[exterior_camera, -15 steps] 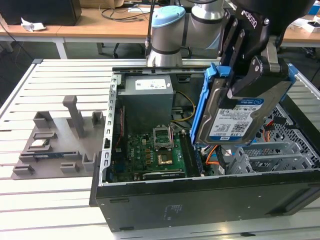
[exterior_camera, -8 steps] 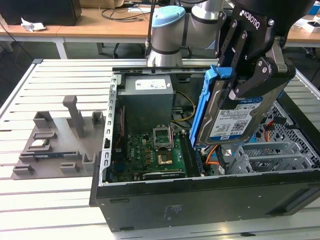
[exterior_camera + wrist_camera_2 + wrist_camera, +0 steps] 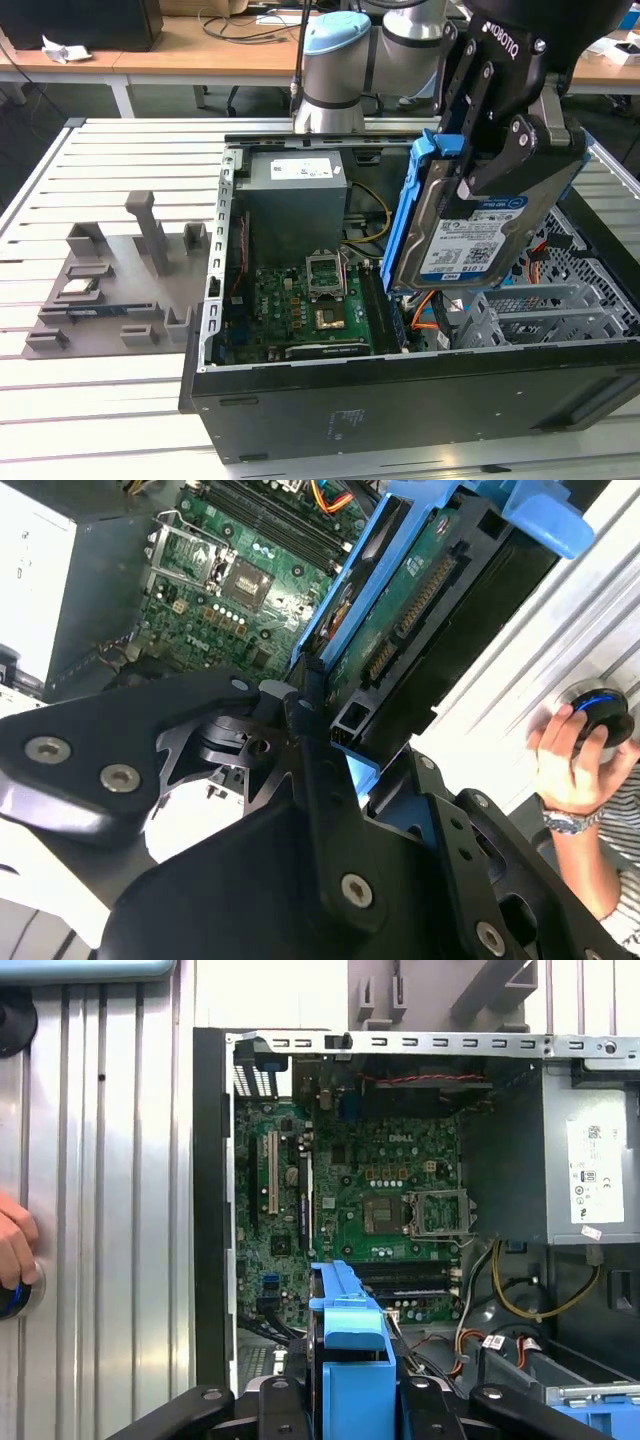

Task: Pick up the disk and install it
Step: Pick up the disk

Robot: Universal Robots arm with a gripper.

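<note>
One disk (image 3: 470,235) hangs above the open computer case (image 3: 400,400), clamped in the hand (image 3: 508,160). The black fingers (image 3: 485,170) are closed onto its flat faces, one across the labelled side and the other behind. The disk stands on edge, tilted a little, with its blue caddy (image 3: 410,215) running up the side toward the exterior view's left and its white-and-blue label facing the camera. It is over the grey metal drive cage (image 3: 530,310) at the exterior view's right end of the case. Its lower corner looks close to the cage, though I cannot tell whether they touch. In the second wrist view its green circuit-board side (image 3: 400,610) shows. In the first wrist view the caddy's blue edge (image 3: 350,1330) stands over the interior.

The case lies on its side on the slatted white tabletop (image 3: 100,400), with the motherboard (image 3: 300,300) and power supply (image 3: 295,190) exposed. A grey fixture tray (image 3: 120,290) rests on the tabletop at the exterior view's left, apart from the case. A person (image 3: 575,770) grips a round black knob (image 3: 600,708) on the tabletop beside the case.
</note>
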